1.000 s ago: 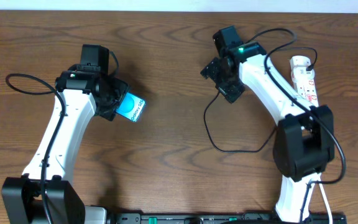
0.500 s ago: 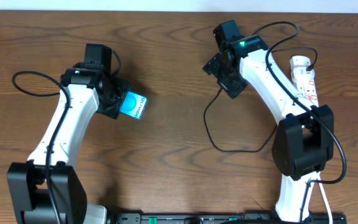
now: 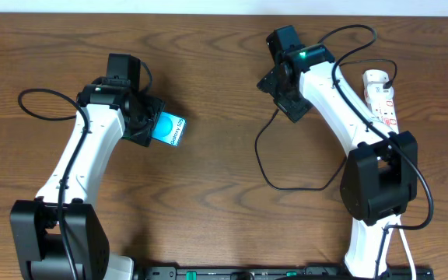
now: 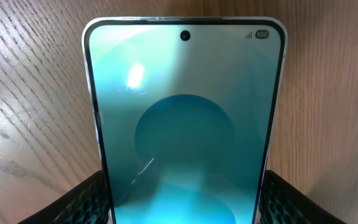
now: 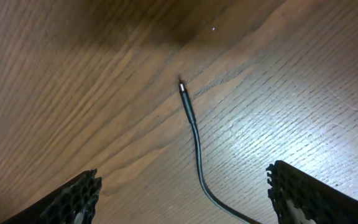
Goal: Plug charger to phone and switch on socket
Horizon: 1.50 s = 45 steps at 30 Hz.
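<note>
The phone (image 3: 169,130) has a cyan-teal screen and is held above the wooden table at the left. My left gripper (image 3: 148,128) is shut on its lower sides. In the left wrist view the phone (image 4: 185,118) fills the frame, with the fingers (image 4: 182,190) pressed against both edges. My right gripper (image 3: 284,93) is open and empty above the table. In the right wrist view the charger's thin black cable (image 5: 195,137) and its small plug tip (image 5: 181,84) lie on the wood between the open fingers (image 5: 182,193). The white socket (image 3: 382,97) lies at the far right.
The charger cable (image 3: 264,165) loops across the table between the arms and runs towards the right arm's base (image 3: 376,187). Another black lead (image 3: 33,101) curls beside the left arm. The table's far edge is close behind both grippers.
My left gripper has carried the phone slightly right and away from me. My right gripper has shifted a little towards the far edge. Both are nearly still over the last half second.
</note>
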{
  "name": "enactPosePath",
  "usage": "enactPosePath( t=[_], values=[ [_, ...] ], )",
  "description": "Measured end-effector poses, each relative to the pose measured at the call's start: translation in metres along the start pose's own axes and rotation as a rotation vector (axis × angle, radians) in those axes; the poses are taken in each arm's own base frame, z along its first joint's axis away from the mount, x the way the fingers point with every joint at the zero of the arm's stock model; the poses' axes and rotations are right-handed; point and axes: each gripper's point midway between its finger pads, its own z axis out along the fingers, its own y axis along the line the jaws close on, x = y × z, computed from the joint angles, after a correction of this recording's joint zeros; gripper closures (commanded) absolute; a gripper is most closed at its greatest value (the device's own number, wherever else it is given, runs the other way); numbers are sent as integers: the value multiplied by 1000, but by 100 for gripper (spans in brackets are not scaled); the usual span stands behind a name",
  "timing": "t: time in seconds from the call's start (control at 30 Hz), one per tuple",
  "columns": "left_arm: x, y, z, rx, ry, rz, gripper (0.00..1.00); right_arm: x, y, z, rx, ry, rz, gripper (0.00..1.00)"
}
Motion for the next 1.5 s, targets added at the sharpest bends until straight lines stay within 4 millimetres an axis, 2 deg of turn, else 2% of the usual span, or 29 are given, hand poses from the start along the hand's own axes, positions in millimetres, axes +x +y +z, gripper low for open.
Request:
enactPosePath(
  t=[0.17,0.33,0.67,1.27,1.5],
  values=[
    [0,0,0,0,0,0,93,2,1,0,1,-3,-4,15],
    [0,0,0,0,0,0,93,1,3,5,-2,-11,9,22],
    [0,0,0,0,0,1,93,1,-2,22,45,-24,12,20],
    [0,0,0,-1,0,5,93,2,0,23,59,-73,-12,16],
    [0,0,0,-1,0,5,93,4,-6,40,101,-63,-17,18]
  ],
)
